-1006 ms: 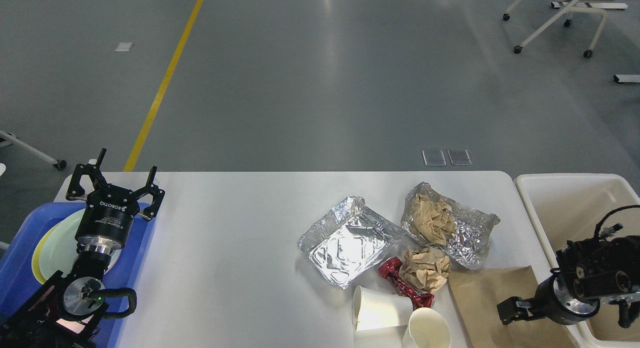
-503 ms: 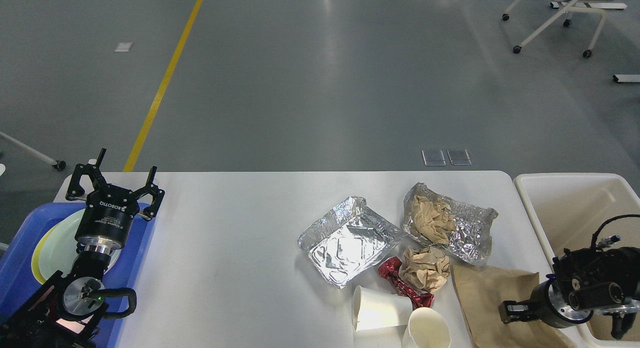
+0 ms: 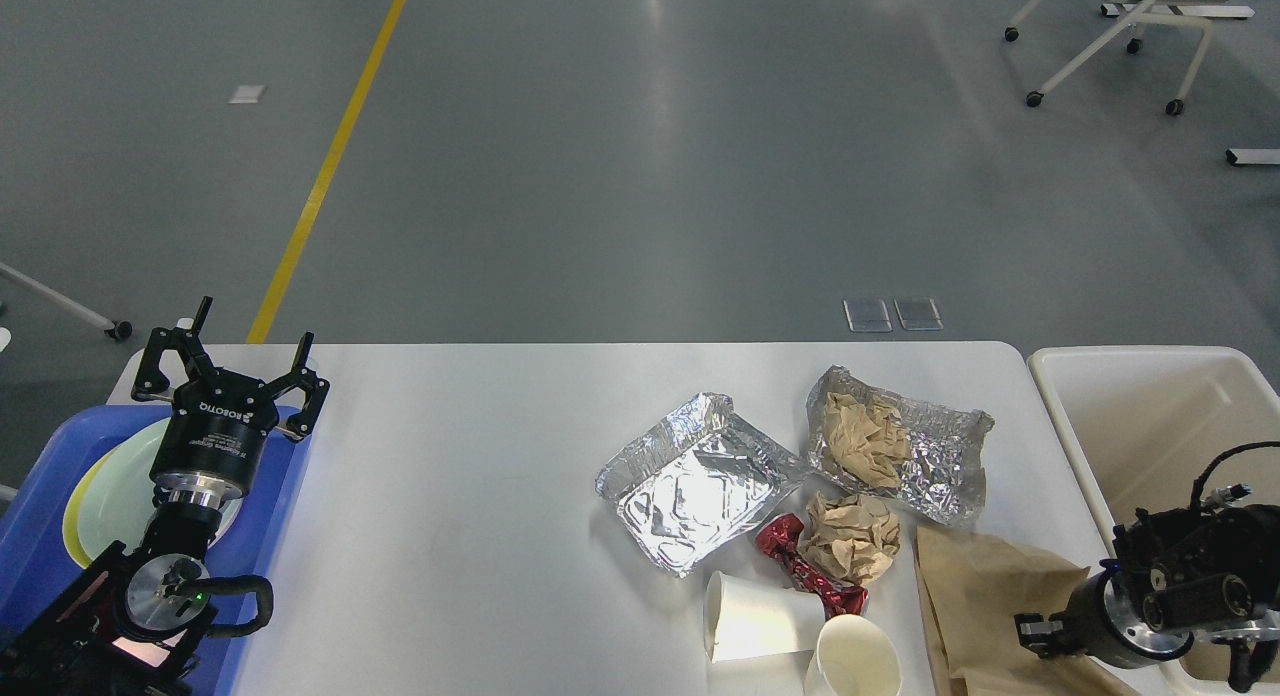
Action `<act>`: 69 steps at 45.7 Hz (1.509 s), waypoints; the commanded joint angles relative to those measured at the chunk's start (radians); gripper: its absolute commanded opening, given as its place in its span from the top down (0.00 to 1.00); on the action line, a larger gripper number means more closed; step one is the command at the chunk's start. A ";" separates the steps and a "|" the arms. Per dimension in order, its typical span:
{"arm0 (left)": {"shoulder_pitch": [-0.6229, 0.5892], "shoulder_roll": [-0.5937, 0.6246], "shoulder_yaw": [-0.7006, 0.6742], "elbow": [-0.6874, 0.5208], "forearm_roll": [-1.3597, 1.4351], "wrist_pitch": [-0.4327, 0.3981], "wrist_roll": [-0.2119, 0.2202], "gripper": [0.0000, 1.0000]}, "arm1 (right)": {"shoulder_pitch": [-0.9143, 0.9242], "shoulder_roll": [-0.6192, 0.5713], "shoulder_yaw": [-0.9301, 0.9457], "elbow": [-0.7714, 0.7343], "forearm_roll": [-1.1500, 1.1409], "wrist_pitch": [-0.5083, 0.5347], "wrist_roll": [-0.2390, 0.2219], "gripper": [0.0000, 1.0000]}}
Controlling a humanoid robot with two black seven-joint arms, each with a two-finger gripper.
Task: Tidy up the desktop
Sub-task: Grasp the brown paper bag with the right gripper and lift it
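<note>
Moved: your right gripper [image 3: 1040,638] sits lower and further right than a second ago, and the brown paper bag [image 3: 985,606] has gone with it, its far edge now tilted and pulled back from the crumpled foil tray.
Right gripper: you see it dark and side-on at the bag's near right edge, touching the paper; it is holding the bag, though you cannot tell how far its fingers are parted.
Brown paper bag: lies on the near right corner of the desktop [image 3: 480,476], beside the cream bin [image 3: 1140,376].
Left gripper: your left gripper [image 3: 232,361] is unmoved, fingers spread wide, holding nothing, above the far end of the blue tray [image 3: 35,496] with its pale plate [image 3: 110,496].
Desktop: the white top fills the lower middle of your view, between tray and bin.
Foil trays: the empty foil tray [image 3: 695,481] is at centre; the crumpled foil tray [image 3: 935,456], right of it, holds wadded brown paper [image 3: 865,438].
Near clutter: a brown paper ball [image 3: 850,538], a red wrapper [image 3: 800,566] touching it, one paper cup on its side [image 3: 755,616], one upright paper cup [image 3: 855,661].
</note>
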 commanded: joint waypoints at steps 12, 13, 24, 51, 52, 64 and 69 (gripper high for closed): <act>0.000 0.000 0.000 0.000 0.000 0.000 0.000 0.04 | 0.029 -0.065 -0.012 0.015 0.006 0.019 0.006 1.00; 0.000 0.000 0.001 0.000 0.000 0.000 0.000 0.04 | 0.047 -0.083 -0.014 0.025 0.011 0.026 0.007 1.00; 0.000 0.000 0.001 0.000 0.000 0.000 0.000 0.04 | 0.289 -0.235 -0.049 0.104 0.017 0.252 0.010 1.00; 0.000 0.000 0.000 0.000 0.000 0.000 0.001 0.04 | 1.150 -0.166 -0.449 0.452 0.287 0.586 -0.002 1.00; 0.000 0.000 0.000 0.000 0.000 0.000 0.001 0.04 | 1.165 -0.160 -0.457 0.456 0.308 0.591 -0.002 1.00; 0.000 0.000 0.000 0.000 0.000 0.000 0.001 0.04 | 1.187 -0.152 -0.476 0.455 0.344 0.582 -0.006 1.00; 0.000 0.000 0.000 0.000 0.000 0.000 0.001 0.04 | 1.159 -0.178 -0.491 0.423 0.348 0.560 -0.006 1.00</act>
